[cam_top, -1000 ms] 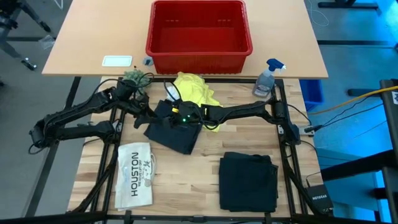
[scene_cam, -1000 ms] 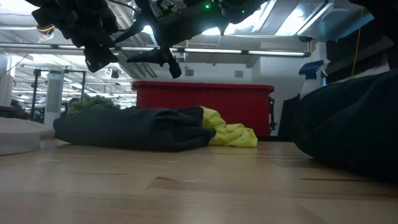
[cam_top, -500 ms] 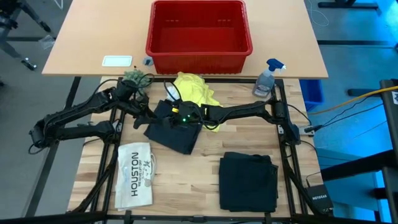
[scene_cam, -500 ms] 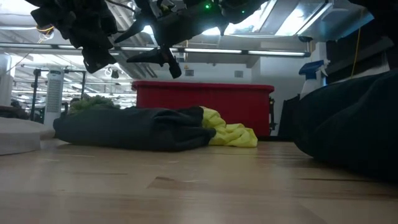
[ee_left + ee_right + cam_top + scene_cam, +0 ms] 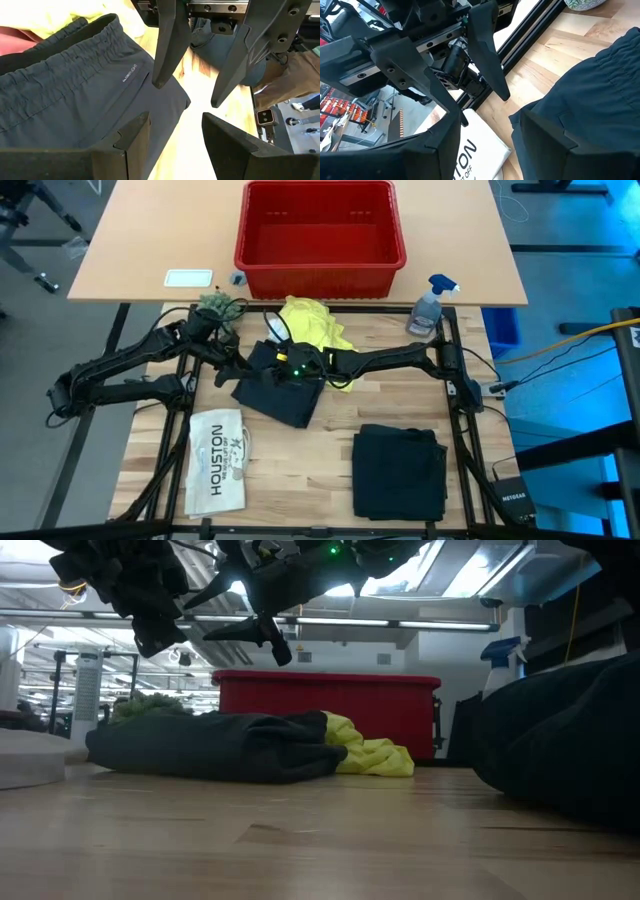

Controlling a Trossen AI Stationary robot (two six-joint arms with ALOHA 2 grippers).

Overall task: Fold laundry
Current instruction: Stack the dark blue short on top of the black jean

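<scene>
— Where do the grippers hang, left to right?
— Left gripper (image 5: 236,366) hovers over the dark trousers' (image 5: 283,392) left edge, fingers apart, empty. Right gripper (image 5: 270,364) faces it above the same trousers, fingers spread, empty.
— And the bright yellow T-shirt (image 5: 312,323)?
— Bunched just behind the trousers, touching them.

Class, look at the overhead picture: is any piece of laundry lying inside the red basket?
No: the red basket shows only its bare floor, while the yellow T-shirt lies outside it on the wooden table.
</scene>
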